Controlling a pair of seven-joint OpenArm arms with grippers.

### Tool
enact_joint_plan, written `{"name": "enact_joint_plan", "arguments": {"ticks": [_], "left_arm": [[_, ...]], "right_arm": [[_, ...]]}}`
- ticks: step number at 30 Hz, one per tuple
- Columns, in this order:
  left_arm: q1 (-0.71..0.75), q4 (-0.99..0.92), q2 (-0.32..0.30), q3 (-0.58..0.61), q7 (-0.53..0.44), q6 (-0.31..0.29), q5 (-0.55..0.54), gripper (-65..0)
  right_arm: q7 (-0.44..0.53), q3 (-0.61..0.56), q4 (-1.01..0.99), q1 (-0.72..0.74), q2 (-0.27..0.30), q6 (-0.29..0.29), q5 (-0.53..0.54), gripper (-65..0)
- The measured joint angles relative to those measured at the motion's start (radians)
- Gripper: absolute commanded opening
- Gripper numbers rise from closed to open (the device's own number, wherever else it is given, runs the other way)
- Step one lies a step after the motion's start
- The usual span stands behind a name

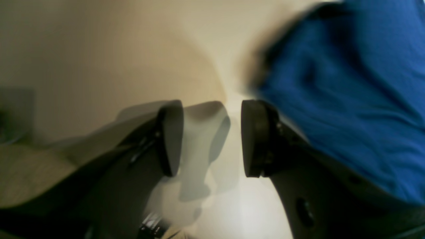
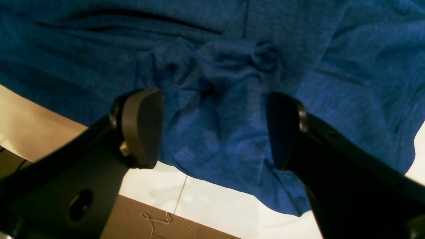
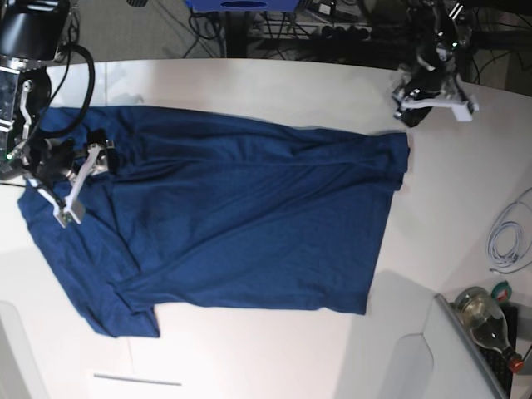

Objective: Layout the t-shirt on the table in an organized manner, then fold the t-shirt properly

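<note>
Left wrist view: the left claw [image 1: 212,137] stands spread, nothing between its pads, over bare white surface [image 1: 99,49]. The t-shirt [image 1: 358,99] lies just beside it, blurred, not touched as far as can be told.

Right wrist view: the right claw [image 2: 215,129] is spread wide and empty, poised over a bunched, wrinkled patch of the t-shirt [image 2: 232,66] near the cloth's edge, with the surface [image 2: 212,205] showing below. Whether the pads touch the fabric cannot be told.

Base view: the t-shirt [image 3: 241,216] lies spread across the surface [image 3: 274,83], mostly flat, its far side doubled over in a long band. The end under the right claw [image 3: 73,179] is rumpled and its corner juts unevenly; a sleeve appears tucked near the lower edge. The left claw [image 3: 428,104] hovers off the cloth, beyond the opposite end. A cable [image 3: 507,237] and a bottle [image 3: 486,320] sit well apart at the side.

Assessment: layout is largely done but untidy at the right claw's end; smoothing remains, and only the far side is folded over so far.
</note>
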Motion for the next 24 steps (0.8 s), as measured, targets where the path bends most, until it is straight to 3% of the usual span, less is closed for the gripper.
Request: {"name": "enact_joint_plan", "arguments": {"ticks": [4,17,19,22,24], "left_arm": [[-0.035,-0.014,0.001,0.058,-0.024,-0.005,0.0,-37.4],[-0.09,-0.069,-0.002,0.06,-0.043,-0.007,0.0,-38.2],[-0.09,-0.069,-0.002,0.06,-0.039,-0.006,0.001,-45.4],[-0.084,-0.069,0.001,0.06,-0.027,-0.003,0.001,-63.0],[-0.079,-0.069,0.001,0.06,-0.024,-0.003,0.002,-65.0]], "right_arm": [[-0.001,0.001,0.0,0.0,0.002,0.0,-0.001,-19.7],[0.0,0.001,0.0,0.0,0.002,0.0,-0.001,-19.7],[0.0,0.0,0.0,0.0,0.001,0.0,-0.001,-19.7],[0.0,0.0,0.0,0.0,0.002,0.0,-0.001,-19.7],[0.0,0.0,0.0,0.0,0.002,0.0,0.0,-19.7]]}}
